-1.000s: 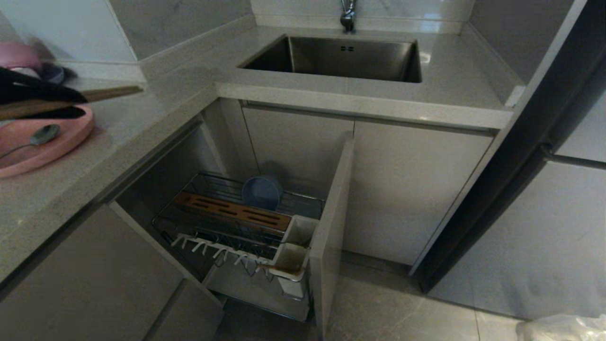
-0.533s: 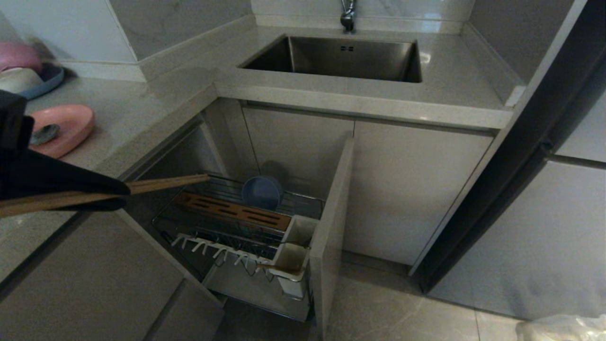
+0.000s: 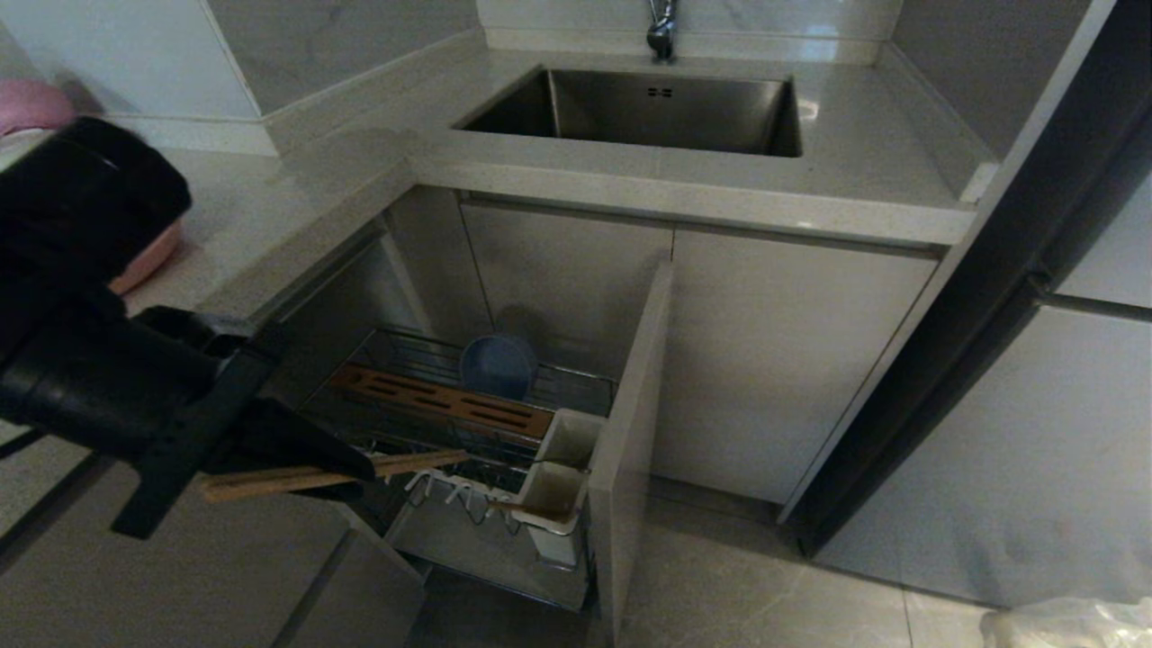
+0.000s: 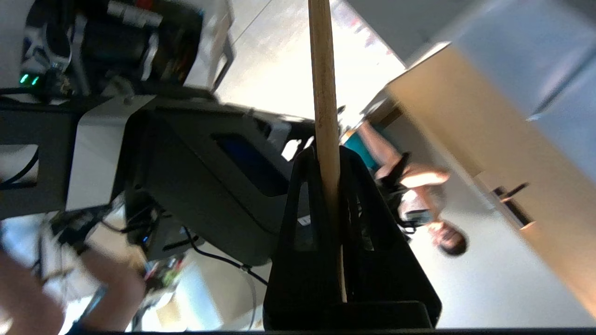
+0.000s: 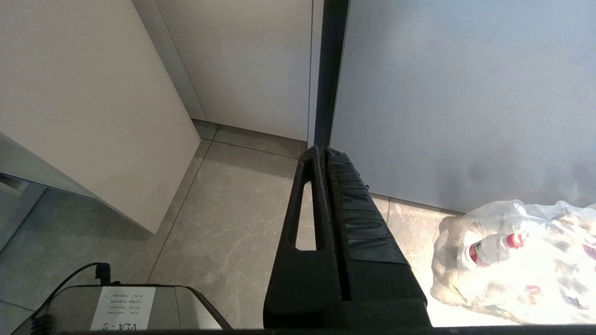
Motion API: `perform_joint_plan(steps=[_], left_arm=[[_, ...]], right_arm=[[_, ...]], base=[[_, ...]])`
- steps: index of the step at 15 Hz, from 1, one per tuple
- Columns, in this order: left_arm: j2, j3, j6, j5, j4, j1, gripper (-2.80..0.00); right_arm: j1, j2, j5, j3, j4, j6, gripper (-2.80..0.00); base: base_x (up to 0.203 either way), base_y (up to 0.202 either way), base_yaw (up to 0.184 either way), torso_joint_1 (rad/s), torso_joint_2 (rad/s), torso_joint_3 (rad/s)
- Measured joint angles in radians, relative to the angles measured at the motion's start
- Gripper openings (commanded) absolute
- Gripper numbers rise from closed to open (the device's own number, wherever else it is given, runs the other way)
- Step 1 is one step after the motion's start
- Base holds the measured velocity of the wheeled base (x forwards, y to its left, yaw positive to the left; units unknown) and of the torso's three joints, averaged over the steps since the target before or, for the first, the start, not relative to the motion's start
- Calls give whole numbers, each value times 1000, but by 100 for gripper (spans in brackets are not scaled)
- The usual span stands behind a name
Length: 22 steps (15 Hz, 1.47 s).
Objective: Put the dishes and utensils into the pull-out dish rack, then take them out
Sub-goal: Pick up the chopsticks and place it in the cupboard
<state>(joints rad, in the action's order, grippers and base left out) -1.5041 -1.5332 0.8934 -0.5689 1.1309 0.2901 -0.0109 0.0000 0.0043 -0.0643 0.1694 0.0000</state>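
Now clamped tight on the chopsticks [image 3: 333, 474], left tool [image 3: 355, 470] tilted steeply down over the near edge of the pull-out rack [image 3: 450, 423], sticks jutting ahead of the tips toward the white cups [image 3: 553, 493] at the rack's front corner. Best done by tipping the wrist further so the free ends point down, lining them over one cup before lowering, and easing the grip only once the ends sit inside; likely to snag on the white pegs [image 3: 423, 481] just below the sticks if dropped flat. Already standing in the rack beyond the wooden strip [image 3: 441, 402]: blue-grey bowl [image 3: 498, 366]. Behind the tool on the table [image 3: 270, 207]: pink plate [image 3: 148, 261], mostly hidden by the arm; spoon not seen.

Right tool [image 5: 322, 153] pressed shut, empty, parked low over the floor [image 5: 233, 232] beside a plastic bag [image 5: 517, 256].

Pale stone table wrapping a corner, steel sink [image 3: 648, 112] set in it, beige cabinet fronts below, grey tiled floor. Seated person [image 4: 419, 186] visible in the left wrist view, far off.
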Motion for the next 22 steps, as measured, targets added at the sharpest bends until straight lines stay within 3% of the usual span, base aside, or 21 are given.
perform_joint_plan(steps=[8, 22], left_arm=[[-217, -75, -3, 7, -3, 89, -280], [-475, -226, -1, 64, -62, 98, -280]], right_arm=[[0, 0, 0, 0, 0, 0, -280], [0, 0, 0, 0, 0, 0, -280]], base=[[0, 0, 0, 0, 0, 0], [0, 0, 0, 0, 0, 0]])
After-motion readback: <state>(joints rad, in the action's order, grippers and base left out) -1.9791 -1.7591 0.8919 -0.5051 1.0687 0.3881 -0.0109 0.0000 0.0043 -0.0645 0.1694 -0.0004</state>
